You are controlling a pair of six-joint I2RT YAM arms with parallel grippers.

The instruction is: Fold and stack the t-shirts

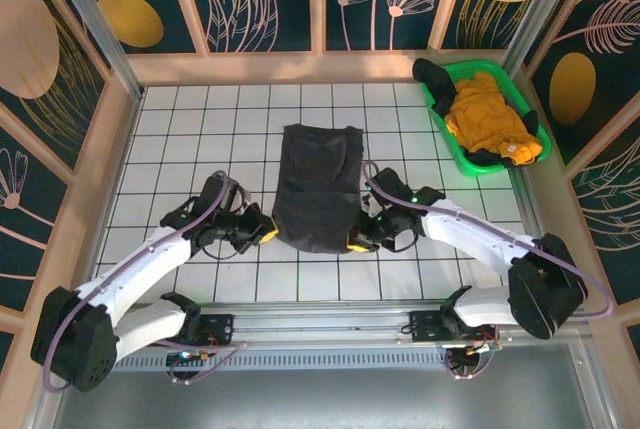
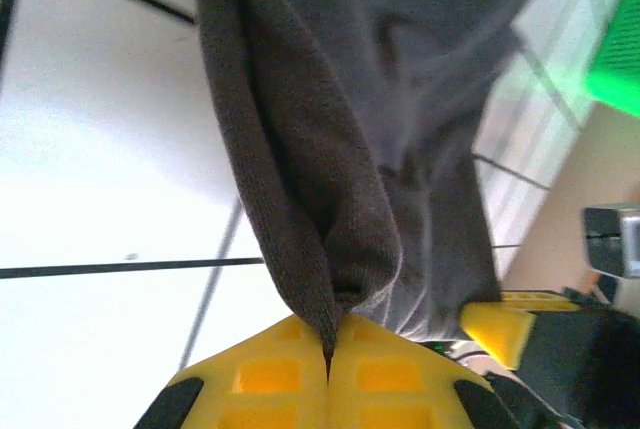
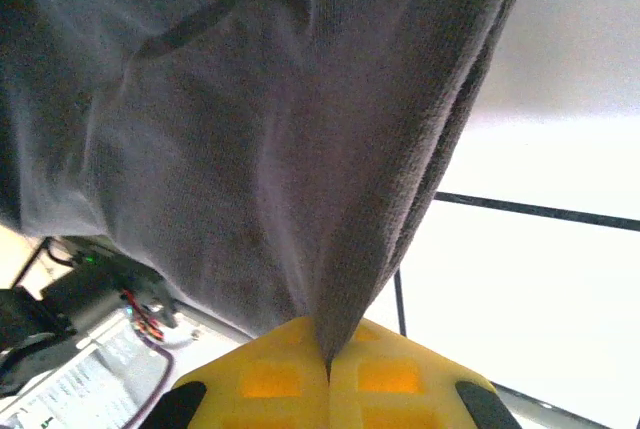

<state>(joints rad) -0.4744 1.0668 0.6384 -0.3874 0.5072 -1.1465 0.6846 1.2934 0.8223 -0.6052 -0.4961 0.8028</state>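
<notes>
A dark charcoal grey t-shirt (image 1: 320, 184) lies folded lengthwise in the middle of the white gridded table. Its near end is lifted off the surface. My left gripper (image 1: 266, 236) is shut on the near left corner of the grey t-shirt (image 2: 330, 199), the cloth pinched between the yellow pads (image 2: 275, 374). At the near right corner my right gripper (image 1: 356, 243) is shut on the same grey t-shirt (image 3: 280, 149), which hangs from its yellow pads (image 3: 385, 379). A mustard yellow t-shirt (image 1: 488, 119) is crumpled in the green tray at the back right.
The green plastic tray (image 1: 450, 144) sits in the far right corner and also holds some dark cloth (image 1: 436, 79). Wooden rails and patterned panels wall the table on three sides. Bare gridded tabletop (image 1: 190, 129) lies to the left of the grey shirt.
</notes>
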